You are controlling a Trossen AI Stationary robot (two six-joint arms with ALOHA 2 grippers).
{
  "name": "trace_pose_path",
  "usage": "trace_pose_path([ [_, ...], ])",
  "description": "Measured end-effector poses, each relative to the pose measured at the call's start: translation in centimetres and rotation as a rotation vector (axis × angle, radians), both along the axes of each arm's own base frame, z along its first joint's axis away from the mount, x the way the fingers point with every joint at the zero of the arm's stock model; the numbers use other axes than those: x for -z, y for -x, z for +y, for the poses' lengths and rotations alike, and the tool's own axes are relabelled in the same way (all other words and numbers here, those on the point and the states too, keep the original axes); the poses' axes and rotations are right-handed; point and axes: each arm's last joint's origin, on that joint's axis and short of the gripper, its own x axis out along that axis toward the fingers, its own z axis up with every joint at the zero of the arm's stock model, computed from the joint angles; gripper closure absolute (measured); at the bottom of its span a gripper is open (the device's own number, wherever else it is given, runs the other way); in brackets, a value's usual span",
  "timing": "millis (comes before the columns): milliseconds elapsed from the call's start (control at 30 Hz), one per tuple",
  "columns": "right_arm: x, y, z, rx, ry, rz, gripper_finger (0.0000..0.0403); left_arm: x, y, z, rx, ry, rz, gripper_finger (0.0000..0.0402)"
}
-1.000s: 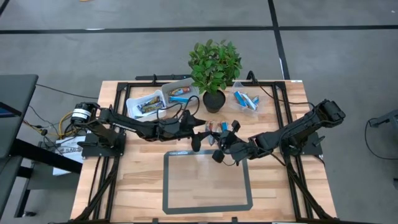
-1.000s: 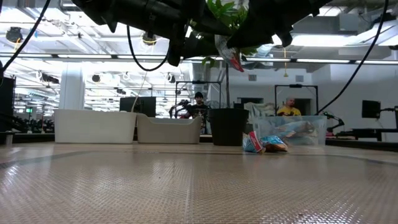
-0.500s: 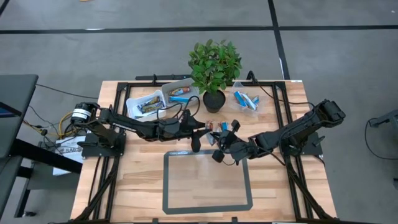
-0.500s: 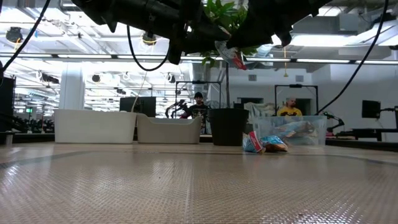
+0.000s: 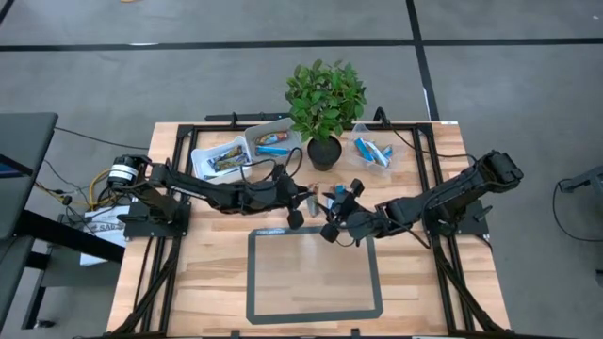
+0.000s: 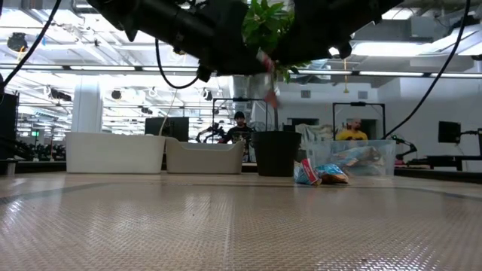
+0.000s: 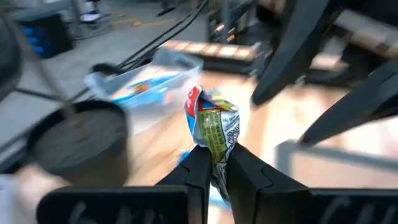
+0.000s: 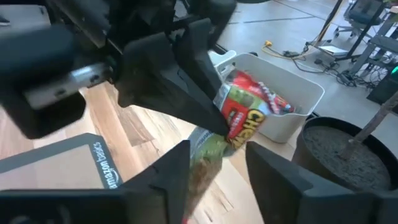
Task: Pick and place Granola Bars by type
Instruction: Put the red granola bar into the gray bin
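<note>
Gripping a crumpled green-and-red granola bar [image 7: 212, 121] by its lower end, the left pincer [image 5: 303, 199] is closed tight on the wrapper and holds it in the air just in front of the potted plant [image 5: 325, 101]. The right pincer [image 5: 332, 218], close beside it on the right, has its fingers spread with nothing between them, though the bar hangs right at their tips; this looks like a handover or a release, so that 1 arm can carry the bar on. Behind and to the left of the plant sit 2 tubs [image 5: 247, 149] already holding bars, brown ones in one and a red-orange and a blue one in the other, presumably the sorting targets. More blue-and-white bars [image 5: 372, 151] lie in a clear container right of the plant, on the bench [image 5: 207, 273].
</note>
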Motion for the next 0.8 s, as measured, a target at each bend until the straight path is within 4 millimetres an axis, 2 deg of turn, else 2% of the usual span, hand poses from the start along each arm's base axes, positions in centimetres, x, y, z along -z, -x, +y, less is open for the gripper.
trace_pose_path([
  [333, 0.0, -0.1, -0.4, 0.012, 0.0, 0.003, 0.0189, 1.1, 1.0, 1.8, -0.32, -0.285, 0.232, 0.0375],
  [600, 0.2, 0.0, -0.4, 0.014, 0.006, 0.021, 0.0183, 0.8, 1.7, 4.2, -0.612, -0.51, 0.379, 0.0378],
  [800, 0.2, 0.0, -0.4, 0.015, 0.009, 0.027, 0.0186, 0.7, 2.2, 7.1, -0.709, -0.563, 0.469, 0.0378],
])
